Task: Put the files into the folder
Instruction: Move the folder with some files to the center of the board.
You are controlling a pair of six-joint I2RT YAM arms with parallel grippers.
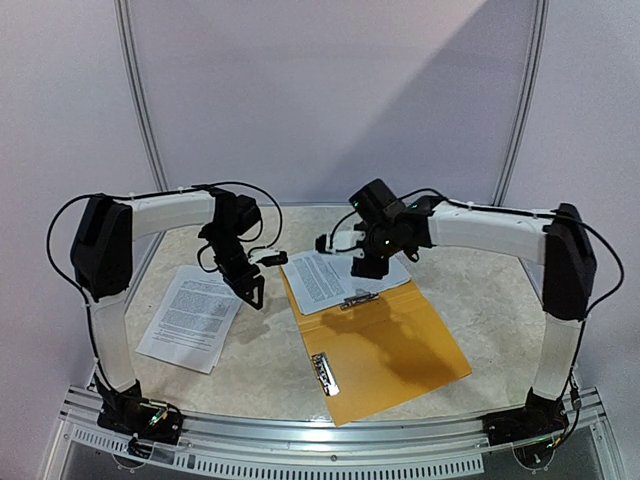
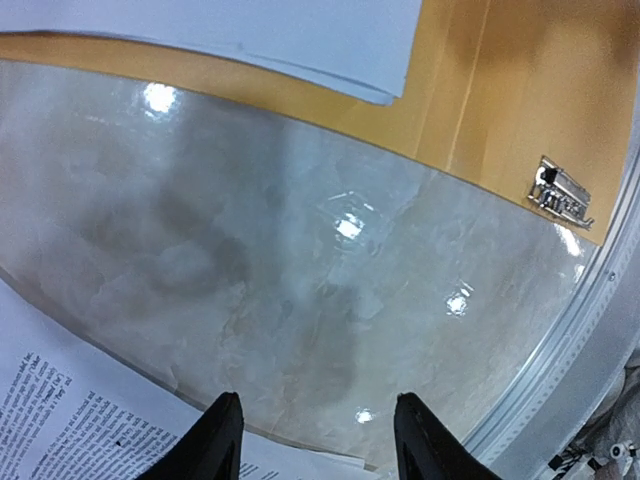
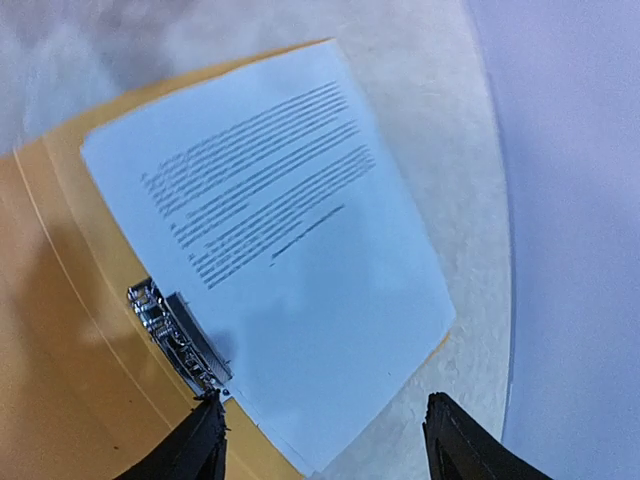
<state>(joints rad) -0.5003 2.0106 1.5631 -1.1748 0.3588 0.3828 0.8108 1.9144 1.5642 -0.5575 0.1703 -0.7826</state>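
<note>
The orange-yellow folder [image 1: 400, 350] lies open in the middle of the table. A few printed sheets of the files [image 1: 330, 278] rest on its far half, with their near edge by a metal clip [image 1: 358, 299]. More files [image 1: 190, 315] lie in a loose stack at the left. My right gripper [image 1: 366, 266] hovers over the sheets on the folder. In the right wrist view it [image 3: 325, 438] is open above those sheets' corner, holding nothing. My left gripper [image 1: 254, 290] hangs between the stack and the folder. It [image 2: 318, 440] is open over bare table.
A second metal clip [image 1: 325, 372] sits on the folder's near left edge. The table's metal rail [image 1: 330, 440] runs along the front between the arm bases. White walls close off the straight far edge. In the left wrist view the left stack's edge [image 2: 60, 410] lies beside the fingers.
</note>
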